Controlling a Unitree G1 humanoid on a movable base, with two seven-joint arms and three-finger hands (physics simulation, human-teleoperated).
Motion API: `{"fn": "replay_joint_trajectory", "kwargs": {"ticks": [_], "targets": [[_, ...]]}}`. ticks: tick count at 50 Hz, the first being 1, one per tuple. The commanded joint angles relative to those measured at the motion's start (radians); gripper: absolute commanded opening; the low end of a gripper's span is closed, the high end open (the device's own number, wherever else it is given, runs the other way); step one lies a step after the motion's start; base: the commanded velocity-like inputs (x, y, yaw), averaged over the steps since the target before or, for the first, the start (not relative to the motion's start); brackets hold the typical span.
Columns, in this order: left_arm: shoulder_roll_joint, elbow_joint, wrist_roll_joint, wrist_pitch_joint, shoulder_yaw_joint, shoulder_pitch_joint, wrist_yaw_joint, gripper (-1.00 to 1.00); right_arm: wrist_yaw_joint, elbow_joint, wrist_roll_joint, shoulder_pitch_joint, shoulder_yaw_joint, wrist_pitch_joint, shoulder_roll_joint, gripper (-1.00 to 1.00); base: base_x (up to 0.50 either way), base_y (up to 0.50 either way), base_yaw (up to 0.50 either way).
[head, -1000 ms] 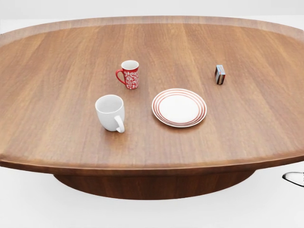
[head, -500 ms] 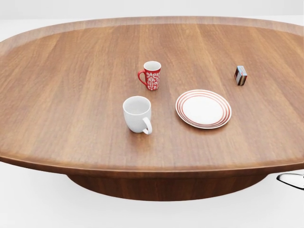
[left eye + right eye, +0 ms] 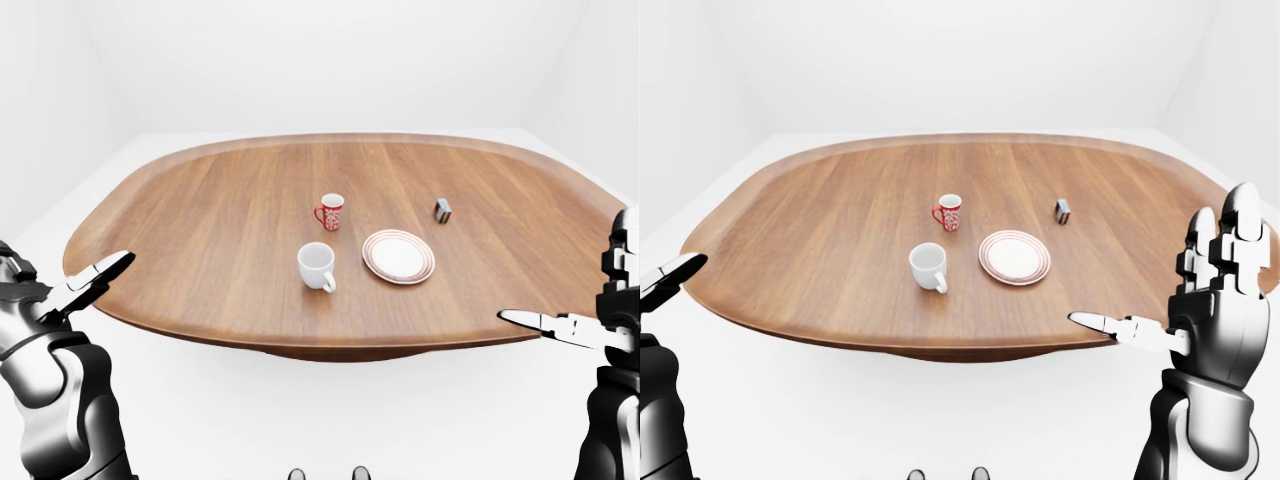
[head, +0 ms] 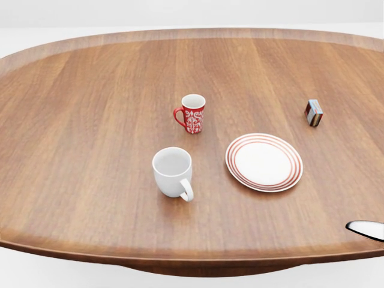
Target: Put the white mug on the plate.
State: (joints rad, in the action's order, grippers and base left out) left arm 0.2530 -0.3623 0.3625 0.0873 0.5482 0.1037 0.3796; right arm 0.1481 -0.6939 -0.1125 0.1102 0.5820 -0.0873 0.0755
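Upright on the wooden table [image 4: 72, 120], the white mug [image 4: 172, 171] stood just left of the red-ringed plate [image 4: 264, 162], apart from it, handle toward the head view's bottom right. Above it sat a red patterned mug [image 4: 192, 113]. Both hands, left hand [image 3: 85, 285] and right hand [image 3: 1210, 300], hung off the table's near edge with fingers spread open, holding nothing.

Brown wood-grain table [image 4: 90, 120] against white surroundings. Plain white mug [image 4: 173, 173]; red mug [image 4: 192, 113] with a white ornamental pattern and white interior; white plate [image 4: 264, 162] ringed with thin red concentric bands; small box [image 4: 313, 112] in red, dark and pale stripes. Silver-and-black robot hands [image 3: 1215, 300] with pale fingers [image 3: 1120, 327].
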Motion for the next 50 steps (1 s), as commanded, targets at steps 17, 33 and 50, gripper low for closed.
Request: {"fn": "replay_joint_trajectory", "kwargs": {"ticks": [17, 33, 50], "targets": [[-0.001, 0.027, -0.024, 0.0, -0.011, 0.005, -0.001, 1.0, 0.004, 0.004, -0.011, -0.002, 0.007, 0.0, 0.004, 1.0, 0.31, 0.0, 0.0], [-0.002, 0.019, -0.029, 0.0, -0.008, 0.002, -0.001, 1.0, 0.004, 0.009, -0.013, 0.001, 0.008, 0.0, 0.004, 1.0, 0.31, 0.0, 0.0], [-0.004, 0.01, -0.029, 0.0, -0.006, -0.001, -0.001, 1.0, 0.005, 0.018, -0.014, 0.004, 0.004, 0.0, 0.0, 1.0, 0.31, 0.0, 0.0]]}}
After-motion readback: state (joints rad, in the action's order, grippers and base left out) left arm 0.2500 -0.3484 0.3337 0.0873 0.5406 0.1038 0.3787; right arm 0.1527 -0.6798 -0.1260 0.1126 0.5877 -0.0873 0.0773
